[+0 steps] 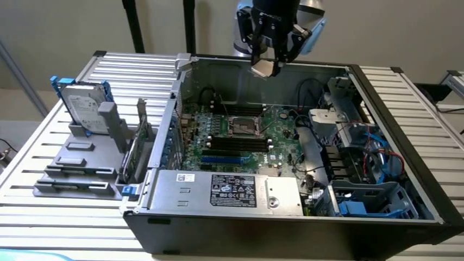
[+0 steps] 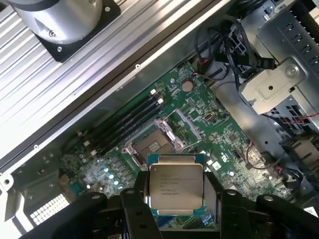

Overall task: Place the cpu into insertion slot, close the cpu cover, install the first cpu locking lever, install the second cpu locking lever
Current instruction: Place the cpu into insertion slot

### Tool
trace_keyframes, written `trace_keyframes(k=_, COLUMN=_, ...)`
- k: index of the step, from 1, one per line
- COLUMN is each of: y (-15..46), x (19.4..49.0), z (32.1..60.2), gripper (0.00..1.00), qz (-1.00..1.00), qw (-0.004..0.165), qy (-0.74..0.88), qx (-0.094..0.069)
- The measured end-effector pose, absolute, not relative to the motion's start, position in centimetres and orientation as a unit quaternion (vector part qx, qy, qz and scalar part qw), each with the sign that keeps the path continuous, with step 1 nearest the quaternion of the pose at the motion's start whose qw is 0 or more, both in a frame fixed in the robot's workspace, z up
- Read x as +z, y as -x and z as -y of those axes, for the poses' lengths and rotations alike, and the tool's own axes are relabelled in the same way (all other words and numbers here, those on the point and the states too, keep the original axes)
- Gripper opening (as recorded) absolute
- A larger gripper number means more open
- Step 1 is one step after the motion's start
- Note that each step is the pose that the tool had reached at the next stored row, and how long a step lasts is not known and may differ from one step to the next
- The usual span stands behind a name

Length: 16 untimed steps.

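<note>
Chip: the chip [image 1: 265, 67] [image 2: 175, 186] hangs in my jaws at the top centre of the exterior view, above the rear wall of the case [image 1: 290, 234]. Its silvery face is toward the wrist camera.
Jaws: set wide, clamped on two opposite edges of the chip.
Socket: the socket [image 1: 244, 126] [image 2: 148, 144] lies uncovered at the centre of the exterior view, on the green board [image 1: 279, 130], well below the chip.
Cover: the cover [image 2: 182, 125] sits swung open just beside the socket.
Memory slots: the long black slots [image 1: 236, 144] are just below the socket.
Power box: the grey labelled box [image 1: 232, 191] is at lower centre.
Tabletop: the slatted tabletop [image 1: 43, 217] carries the case.
</note>
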<state>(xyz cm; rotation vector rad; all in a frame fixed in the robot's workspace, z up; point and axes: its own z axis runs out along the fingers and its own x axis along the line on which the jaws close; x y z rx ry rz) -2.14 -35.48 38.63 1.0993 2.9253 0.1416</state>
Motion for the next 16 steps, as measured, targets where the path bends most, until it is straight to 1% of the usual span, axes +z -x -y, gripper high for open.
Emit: trace_keyframes(k=16, y=2.14, x=38.63, z=35.48, gripper=0.54, qz=-0.874, qw=0.013, qy=-0.483, qx=0.044)
